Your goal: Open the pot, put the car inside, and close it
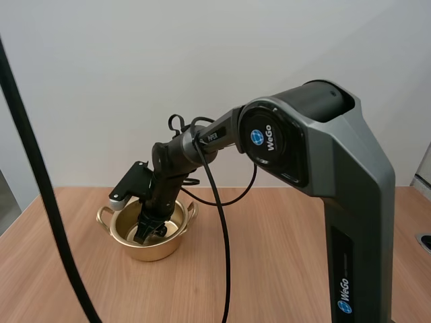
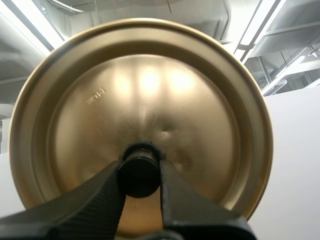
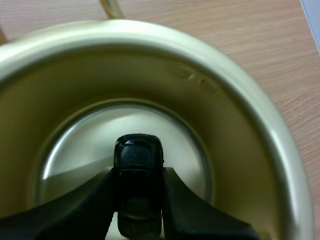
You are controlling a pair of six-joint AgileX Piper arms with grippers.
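Observation:
A gold pot [image 1: 176,241] stands open on the wooden table at the left. My right gripper [image 1: 149,232] reaches down into it. In the right wrist view that gripper [image 3: 139,200] is shut on a small black toy car [image 3: 138,175], held just above the pot's shiny bottom [image 3: 90,145]. In the left wrist view my left gripper [image 2: 140,187] is shut on the black knob [image 2: 138,172] of the gold lid [image 2: 140,90], which is held up in the air, away from the pot.
The wooden table [image 1: 269,269] stretches out around the pot. My right arm's large grey base [image 1: 350,222] rises at the right side of the table.

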